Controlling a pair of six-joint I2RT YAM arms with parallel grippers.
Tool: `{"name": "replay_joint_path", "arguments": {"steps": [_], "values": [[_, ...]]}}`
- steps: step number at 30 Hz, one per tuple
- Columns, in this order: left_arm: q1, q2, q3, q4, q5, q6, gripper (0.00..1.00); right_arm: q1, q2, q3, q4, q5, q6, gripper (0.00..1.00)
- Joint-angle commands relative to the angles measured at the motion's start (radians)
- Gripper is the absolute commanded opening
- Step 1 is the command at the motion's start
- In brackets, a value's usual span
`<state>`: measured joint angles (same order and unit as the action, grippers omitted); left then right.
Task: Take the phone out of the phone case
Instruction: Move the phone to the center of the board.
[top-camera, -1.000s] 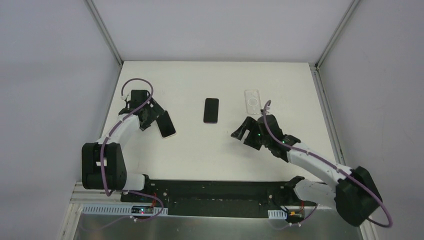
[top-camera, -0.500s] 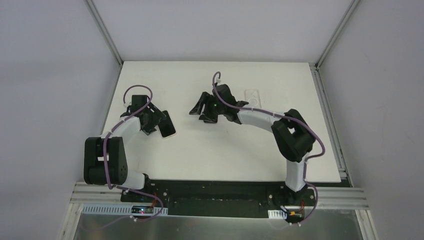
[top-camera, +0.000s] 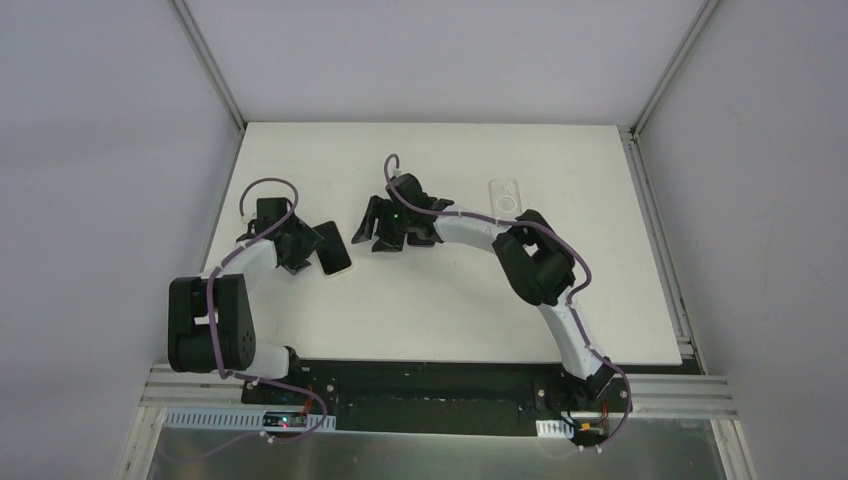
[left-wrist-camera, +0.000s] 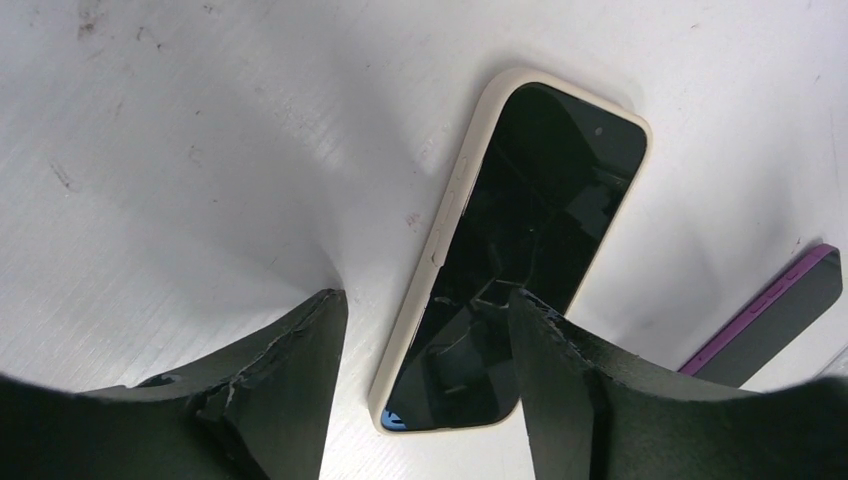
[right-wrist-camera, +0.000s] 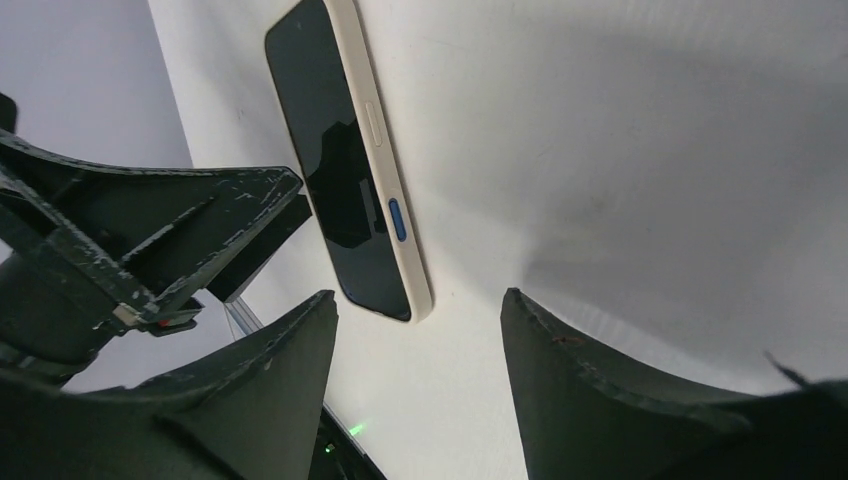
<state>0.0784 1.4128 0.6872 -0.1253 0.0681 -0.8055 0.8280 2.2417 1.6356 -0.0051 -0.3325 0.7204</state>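
Phone (left-wrist-camera: 530, 230) lies face up in its tan case (left-wrist-camera: 440, 235) on the white worktop (left-wrist-camera: 200, 150), left of the middle. The left end effector (left-wrist-camera: 425, 300) is half open, low over the phone's near end. One jaw stands clear of the case's edge, the other is right at the far edge, and I cannot tell if it touches. The right end effector (right-wrist-camera: 418, 298) is half open too and holds nothing. The phone lies just ahead of it, not between the jaws. Its camera shows a blue button (right-wrist-camera: 397, 220) on the case's side. The left wrist view shows a purple phone (left-wrist-camera: 770, 320) nearby — from above, the right arm hides it. Only the top view shows a clear case (top-camera: 505, 195), well apart to the right.
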Motion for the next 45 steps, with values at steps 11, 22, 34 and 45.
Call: {"name": "replay_joint_path", "arguments": {"steps": [11, 22, 34, 45], "values": [[-0.04, 0.005, -0.064, 0.063, 0.02, -0.036, 0.5, 0.063, 0.108, 0.152, -0.085, -0.011, -0.036, 0.54], [-0.088, -0.004, -0.123, 0.104, 0.007, -0.057, 0.43, 0.096, 0.137, 0.156, -0.135, 0.023, -0.046, 0.35], [-0.205, -0.064, -0.187, 0.121, -0.023, -0.064, 0.38, 0.106, 0.088, 0.044, -0.122, 0.047, -0.037, 0.02], [-0.335, -0.238, -0.326, 0.142, -0.014, -0.114, 0.35, 0.11, -0.118, -0.3, -0.052, 0.071, -0.028, 0.0]]}}
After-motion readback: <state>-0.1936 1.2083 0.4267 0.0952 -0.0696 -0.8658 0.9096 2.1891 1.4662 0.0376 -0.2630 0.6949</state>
